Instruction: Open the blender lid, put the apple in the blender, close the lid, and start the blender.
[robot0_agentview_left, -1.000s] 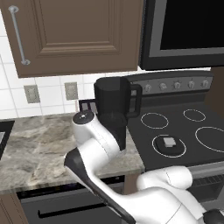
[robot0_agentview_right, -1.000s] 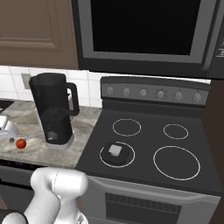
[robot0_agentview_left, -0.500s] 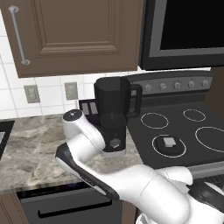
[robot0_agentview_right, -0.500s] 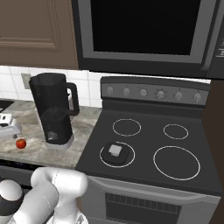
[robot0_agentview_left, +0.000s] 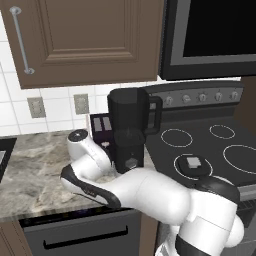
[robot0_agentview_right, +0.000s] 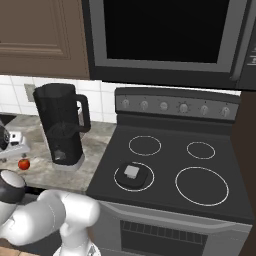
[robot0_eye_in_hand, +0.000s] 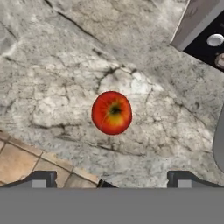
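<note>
The apple (robot0_eye_in_hand: 111, 112), red with a yellow tinge, lies on the marble counter, centred straight below my gripper (robot0_eye_in_hand: 111, 180). The gripper is open, its two dark fingertips (robot0_eye_in_hand: 41, 179) wide apart on either side of the apple and clear of it. In the right base view the apple (robot0_agentview_right: 23, 163) sits left of the blender (robot0_agentview_right: 62, 125), under my hand at the picture's left edge. The black blender (robot0_agentview_left: 130, 130) stands at the counter's end by the stove, its jar top uncovered. The blender lid (robot0_agentview_right: 132, 171) with its grey square cap rests on the front left burner (robot0_agentview_left: 192, 162).
The blender's base with its knob (robot0_eye_in_hand: 215, 39) is close to the apple. A toaster (robot0_agentview_left: 101, 125) stands behind the blender against the tiled wall. The black stove (robot0_agentview_right: 200, 185) is to the right, and the counter's front edge (robot0_eye_in_hand: 52, 162) runs close to the apple.
My arm has swung left and down over the counter. The hand has come in at the left edge of the right base view, above the apple. Blender, lid and apple have not moved.
</note>
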